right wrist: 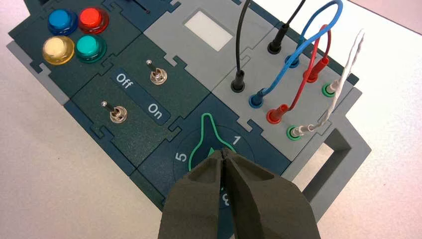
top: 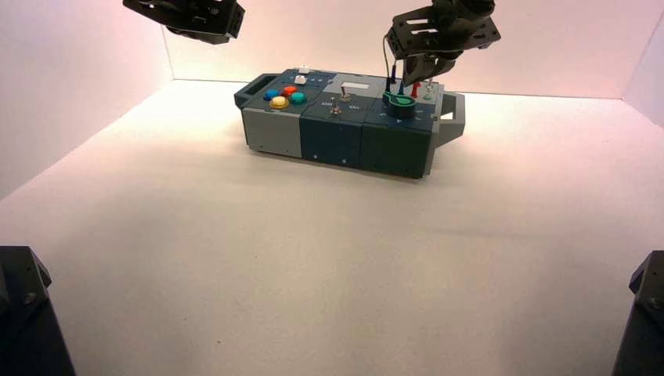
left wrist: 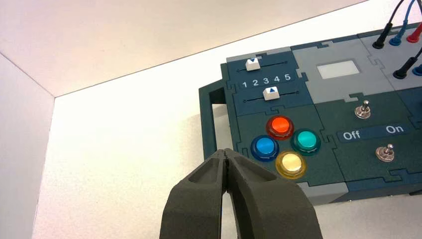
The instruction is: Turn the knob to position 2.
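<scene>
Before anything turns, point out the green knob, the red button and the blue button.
Green knob [right wrist: 208,130]: right wrist view, pointer tab.
Red button [left wrist: 280,125]: left wrist view, cap.
Blue button [left wrist: 265,146]: left wrist view, cap.

Knob [right wrist: 206,144] partly behind my right gripper [right wrist: 223,152] in right wrist view; lower part of dial hidden, can't read number 2. In high view my right gripper covers some of wires and sockets. Left arm [top: 188,17] cut off by top edge. In left wrist view, wires [left wrist: 407,17] run off picture's edge, knob out of sight. Box [left wrist: 322,191] cut off too. Lettering in high view too small to read fully.
</scene>
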